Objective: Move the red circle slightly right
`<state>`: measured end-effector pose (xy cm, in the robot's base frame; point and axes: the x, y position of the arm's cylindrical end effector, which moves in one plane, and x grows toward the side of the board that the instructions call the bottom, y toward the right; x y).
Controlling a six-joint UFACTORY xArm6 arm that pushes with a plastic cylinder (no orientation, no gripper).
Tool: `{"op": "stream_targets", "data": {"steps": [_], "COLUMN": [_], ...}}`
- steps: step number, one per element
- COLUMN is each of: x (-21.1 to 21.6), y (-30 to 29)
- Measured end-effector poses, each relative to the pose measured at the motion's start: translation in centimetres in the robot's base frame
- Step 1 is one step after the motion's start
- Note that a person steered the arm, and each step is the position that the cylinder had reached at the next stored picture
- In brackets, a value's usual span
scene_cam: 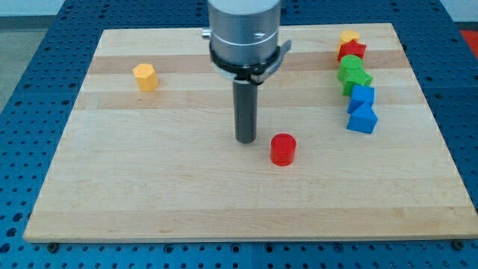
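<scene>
The red circle (283,149) is a short red cylinder standing a little right of the board's middle. My tip (246,140) is the lower end of the dark rod, just to the view's left of the red circle and slightly above it in the view, with a small gap between them. The rod hangs from a grey metal mount at the view's top.
A yellow hexagon block (146,76) sits at the upper left of the wooden board (149,187). At the upper right stands a column: a yellow block (349,36), a red star (352,51), two green blocks (353,74), and two blue blocks (361,108).
</scene>
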<state>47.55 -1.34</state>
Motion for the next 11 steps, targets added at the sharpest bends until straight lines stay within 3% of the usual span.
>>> {"op": "stream_targets", "data": {"steps": [1,3,4,6,8,11], "x": [3.1,4.3,4.3,5.3,1.2,0.8], "y": [-0.2,11.3,14.1,8.0,4.8,15.2]}}
